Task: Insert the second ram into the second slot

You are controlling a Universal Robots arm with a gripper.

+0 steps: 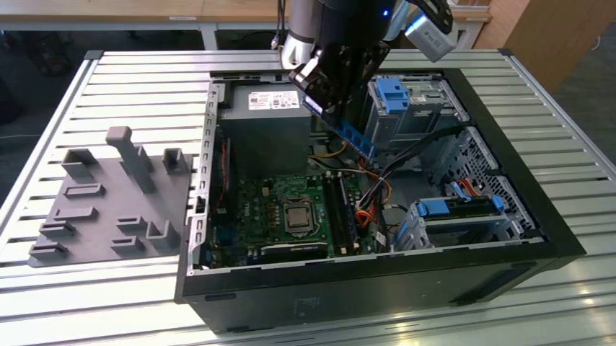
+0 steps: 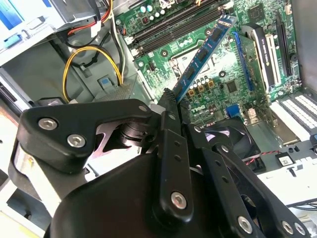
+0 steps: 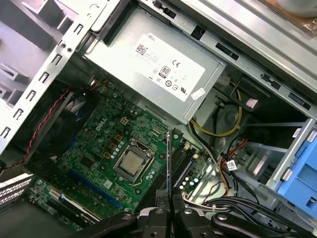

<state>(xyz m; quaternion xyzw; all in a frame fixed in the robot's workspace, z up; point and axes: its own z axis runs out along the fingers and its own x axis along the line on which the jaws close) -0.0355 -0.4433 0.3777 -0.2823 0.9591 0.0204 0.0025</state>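
Silver slatted table (image 1: 125, 79) under black computer case (image 1: 385, 295); end effector (image 2: 168, 99) clamped on the second ram (image 2: 203, 54)

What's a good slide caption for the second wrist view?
The second ram, clamped in the jaws, hangs tilted over the motherboard, not yet inserted.

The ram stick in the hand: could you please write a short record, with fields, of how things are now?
held by: hand, shut on the middle part of the ram stick
ram position: tilted, above the motherboard, not in a slot
memory slots: beside the processor socket
case: open, lying on the slatted table
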